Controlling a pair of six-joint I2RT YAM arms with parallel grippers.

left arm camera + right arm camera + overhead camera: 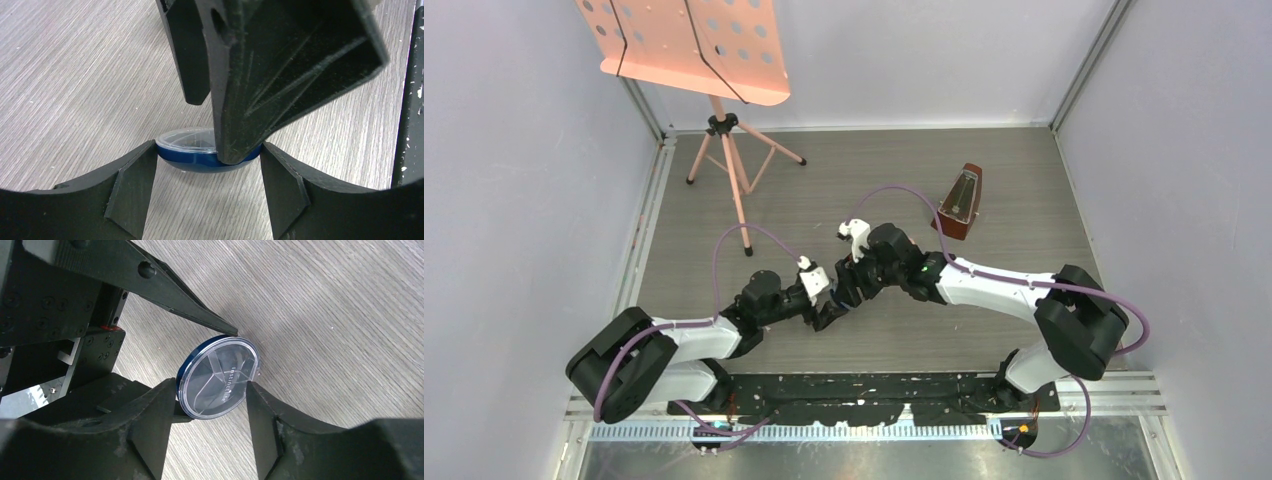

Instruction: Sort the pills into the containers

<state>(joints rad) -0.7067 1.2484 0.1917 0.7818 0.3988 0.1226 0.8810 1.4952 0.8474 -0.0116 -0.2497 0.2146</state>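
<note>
The blue dish [192,162] looks light, stiff and slick; take it by the rim. Left fingers [135,185] pinch that rim, right fingers [155,425] are closing around its clear lid [220,375].

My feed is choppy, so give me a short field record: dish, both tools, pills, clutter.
dish: blue dish, clear lid on, between both tools over the table
left tool: shut on the dish's sides
right tool: fingers flank the lid; grip unclear
pills: none visible
bottle: not in view
clutter: metronome and music stand, far side
</note>
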